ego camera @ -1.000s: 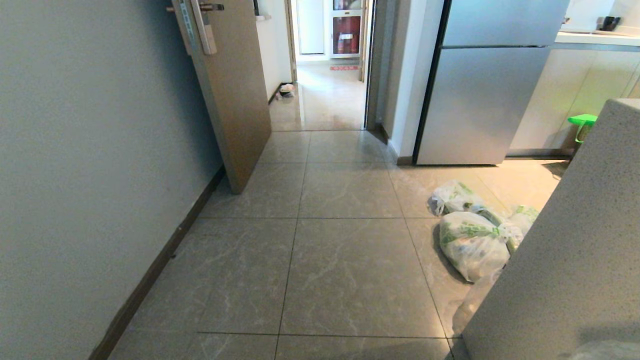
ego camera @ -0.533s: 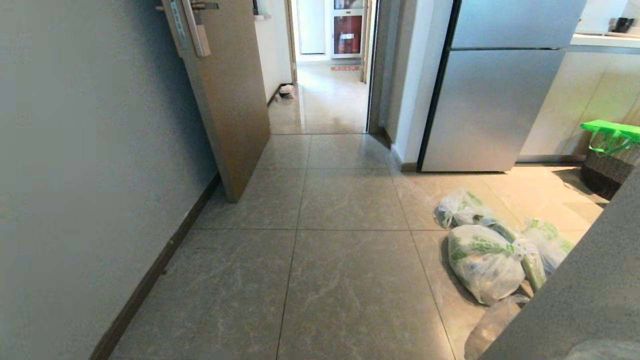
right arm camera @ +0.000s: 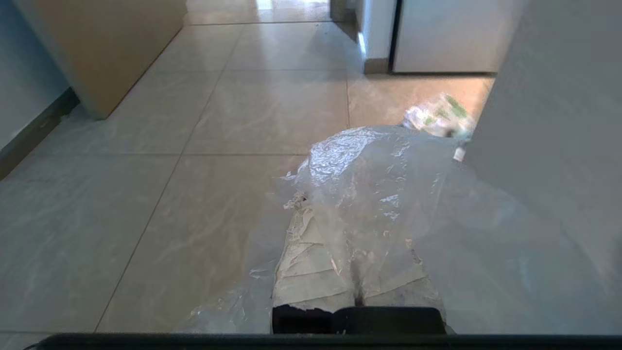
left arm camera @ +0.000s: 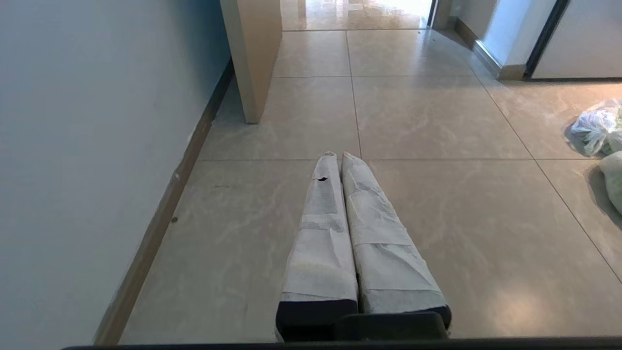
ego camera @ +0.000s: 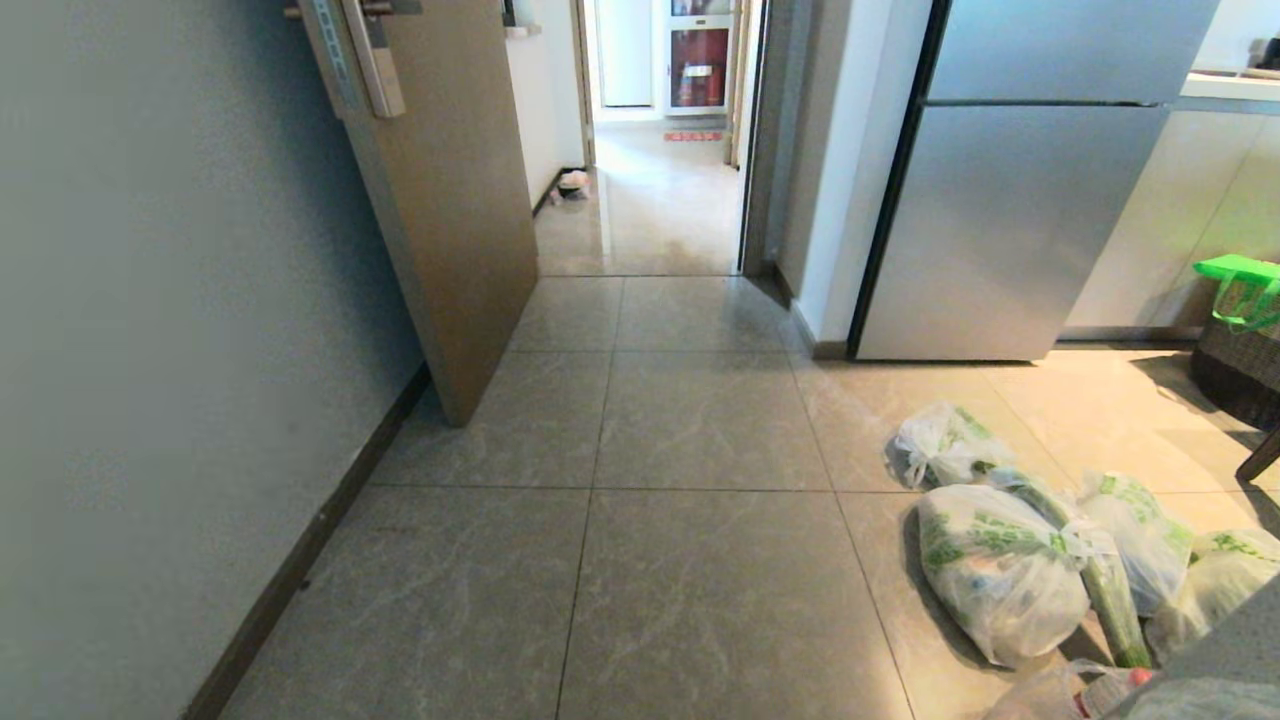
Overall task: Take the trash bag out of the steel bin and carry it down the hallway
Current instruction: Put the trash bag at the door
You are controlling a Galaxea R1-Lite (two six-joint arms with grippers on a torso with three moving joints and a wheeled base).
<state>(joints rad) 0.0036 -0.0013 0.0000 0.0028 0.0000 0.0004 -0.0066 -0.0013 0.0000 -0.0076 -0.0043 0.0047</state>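
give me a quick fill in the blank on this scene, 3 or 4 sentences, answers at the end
1. The right gripper is shut on the clear ____.
2. The left gripper is shut and holds ____.
3. The white-and-green printed bags lie on the ____.
4. Beyond those bags, against the far wall, stands a silver ____.

Missing words: trash bag; nothing; floor; fridge
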